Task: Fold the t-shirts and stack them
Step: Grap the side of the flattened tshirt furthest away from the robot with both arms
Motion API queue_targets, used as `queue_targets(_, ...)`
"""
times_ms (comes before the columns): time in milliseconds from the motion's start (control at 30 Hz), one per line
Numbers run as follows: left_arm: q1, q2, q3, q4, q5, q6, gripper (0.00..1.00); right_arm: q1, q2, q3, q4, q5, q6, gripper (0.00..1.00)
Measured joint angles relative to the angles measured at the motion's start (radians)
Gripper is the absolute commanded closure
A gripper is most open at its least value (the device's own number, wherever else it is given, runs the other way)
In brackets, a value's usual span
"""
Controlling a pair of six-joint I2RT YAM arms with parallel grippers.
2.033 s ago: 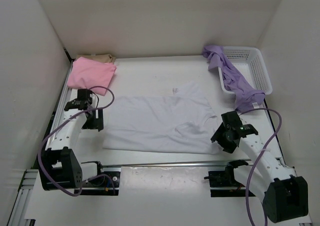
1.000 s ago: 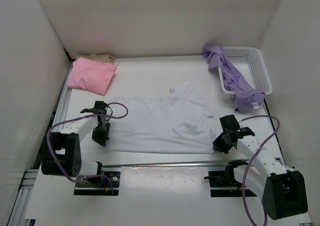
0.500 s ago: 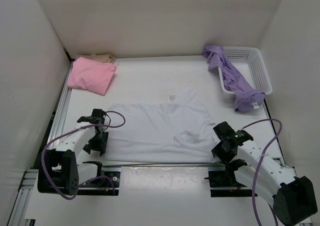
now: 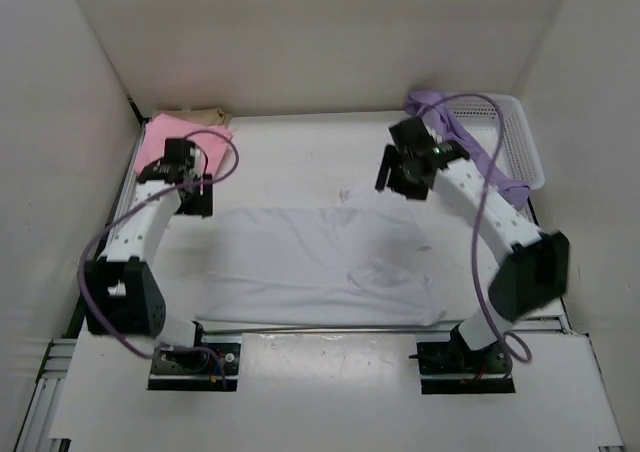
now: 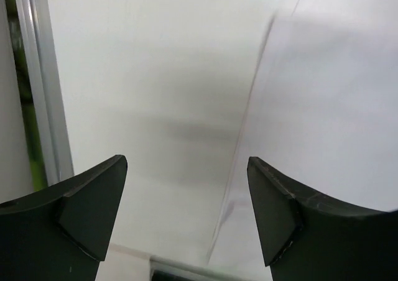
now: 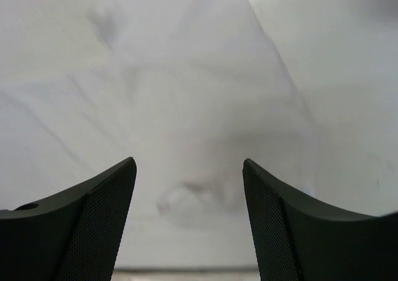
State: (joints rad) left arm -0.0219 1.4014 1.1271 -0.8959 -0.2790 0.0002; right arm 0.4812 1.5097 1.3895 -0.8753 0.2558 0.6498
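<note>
Counter: white, boxed in by white walls.
White t-shirt: lay spread flat at the near middle.
Pink t-shirt: folded in the far left corner, touching the tan one behind it.
Lavender t-shirt: draped over the basket, far right.
Left claw: spread wide, empty, above the white shirt's far left edge.
Right claw: spread wide, empty, above its far right part.

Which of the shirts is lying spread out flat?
The white shirt, open flat mid-table. The pink one sits folded in the far left corner with the tan one; the lavender one hangs over the basket.
</note>
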Motion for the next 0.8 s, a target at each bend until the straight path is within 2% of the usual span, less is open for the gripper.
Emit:
queue_targets(167,0.000,0.304,0.270,0.084,0.083,0.000,0.11,-0.097,0.422,0.394,0.065,-0.091,-0.127,0.29)
queue_targets(233,0.003,0.414,0.331,0.097,0.136,0.000,0.11,-0.137,0.608,0.558,0.060,-0.116,-0.153,0.30)
queue_targets(367,0.011,0.552,0.380,0.103,0.216,0.000,0.11,-0.176,0.874,0.790,0.039,-0.132,-0.187,0.30)
queue_targets(467,0.021,0.591,0.389,0.103,0.257,0.000,0.11,-0.177,0.948,0.802,0.027,-0.140,-0.206,0.31)
queue_targets(633,0.030,0.601,0.398,0.112,0.296,0.000,0.14,-0.166,0.910,0.718,0.047,-0.146,-0.218,0.38)
queue_targets(733,0.030,0.602,0.384,0.120,0.320,0.000,0.19,-0.161,0.890,0.678,0.055,-0.148,-0.224,0.56)
queue_targets(800,0.026,0.602,0.355,0.125,0.330,0.000,0.21,-0.161,0.882,0.662,0.061,-0.148,-0.227,0.64)
